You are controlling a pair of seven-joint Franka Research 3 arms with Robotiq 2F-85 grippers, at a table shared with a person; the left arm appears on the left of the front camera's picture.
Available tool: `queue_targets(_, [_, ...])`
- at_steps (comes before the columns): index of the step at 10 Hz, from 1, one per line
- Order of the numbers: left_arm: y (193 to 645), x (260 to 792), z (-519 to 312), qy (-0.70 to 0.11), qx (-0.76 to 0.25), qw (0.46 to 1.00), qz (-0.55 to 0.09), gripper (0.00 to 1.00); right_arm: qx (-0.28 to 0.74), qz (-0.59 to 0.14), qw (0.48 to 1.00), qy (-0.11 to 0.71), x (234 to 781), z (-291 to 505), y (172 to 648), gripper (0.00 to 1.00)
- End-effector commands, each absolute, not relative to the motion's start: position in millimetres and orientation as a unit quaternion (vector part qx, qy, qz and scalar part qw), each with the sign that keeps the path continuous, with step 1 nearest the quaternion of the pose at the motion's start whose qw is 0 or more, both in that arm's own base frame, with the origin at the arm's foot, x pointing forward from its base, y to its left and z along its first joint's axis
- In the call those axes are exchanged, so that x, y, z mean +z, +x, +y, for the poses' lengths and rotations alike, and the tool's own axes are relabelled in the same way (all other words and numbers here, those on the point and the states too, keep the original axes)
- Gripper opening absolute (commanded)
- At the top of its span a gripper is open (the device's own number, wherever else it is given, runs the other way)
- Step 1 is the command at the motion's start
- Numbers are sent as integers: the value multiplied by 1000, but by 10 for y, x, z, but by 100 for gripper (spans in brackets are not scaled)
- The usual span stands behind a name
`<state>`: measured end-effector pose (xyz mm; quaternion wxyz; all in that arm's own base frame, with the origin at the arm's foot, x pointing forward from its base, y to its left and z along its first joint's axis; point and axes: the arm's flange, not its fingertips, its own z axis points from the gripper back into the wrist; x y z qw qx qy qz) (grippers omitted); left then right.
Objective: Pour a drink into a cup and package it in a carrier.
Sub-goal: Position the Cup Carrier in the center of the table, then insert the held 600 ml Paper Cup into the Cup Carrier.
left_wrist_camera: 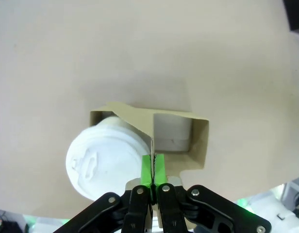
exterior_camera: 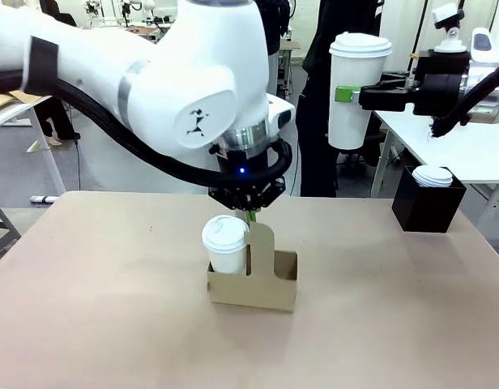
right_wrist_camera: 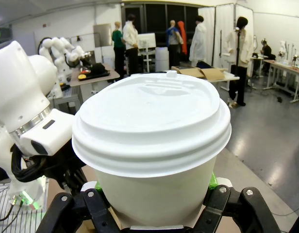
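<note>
Green pads [left_wrist_camera: 147,171] of the left gripper [left_wrist_camera: 152,162] are pressed together on the upright centre handle of the carrier [left_wrist_camera: 195,141], pinching the brown cardboard between them. On one side of that handle a short lidded cup [left_wrist_camera: 103,162] stands in its hole. Raised marks are moulded into its lid, too blurred to read. The hole on the other side stands open.

From the front, the left gripper [exterior_camera: 249,212] comes straight down onto the handle. The carrier [exterior_camera: 266,288] seems to rest on the table [exterior_camera: 104,308] near its middle, though the contact underneath is hard to judge. Bare tan tabletop lies all round it, with wide room to the left, the right and the near edge. The left arm [exterior_camera: 168,73] carries a small black emblem [exterior_camera: 199,121] on a joint cap.

The right gripper [right_wrist_camera: 154,189] clamps its fingers on either side of the cup [right_wrist_camera: 154,160], a tall white paper cup with a plain wall and a white lid on top. In the front view the right gripper [exterior_camera: 351,96] holds the cup [exterior_camera: 359,121] upright, high in the air over the table's far right, well apart from the carrier. Lower and farther right, at the table's far right edge, sits a black box [exterior_camera: 428,211] with white lids [exterior_camera: 434,176] stacked in it. A person [exterior_camera: 318,121] in dark clothes stands just behind the cup.
</note>
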<state>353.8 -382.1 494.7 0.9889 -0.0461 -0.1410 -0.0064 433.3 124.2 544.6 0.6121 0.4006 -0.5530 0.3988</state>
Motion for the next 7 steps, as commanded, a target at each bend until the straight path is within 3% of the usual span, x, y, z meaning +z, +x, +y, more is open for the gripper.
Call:
queue_targets(1, [3523, 4848, -3922, -20, -4, 989, -147, 2, 400, -558, 612, 393, 5476, 1265, 4338, 80])
queue_targets(2, [3535, 4811, -3967, -33, 26, 989, -144, 2, 400, -558, 612, 393, 5476, 1265, 4338, 80])
queue_targets(3, [3524, 4946, -3865, -42, -12, 989, -144, 2, 400, -558, 612, 393, 5476, 1265, 4338, 80])
queue_targets(7, [3524, 4946, -3865, -42, -12, 989, -144, 2, 400, -558, 612, 393, 5476, 1265, 4338, 80])
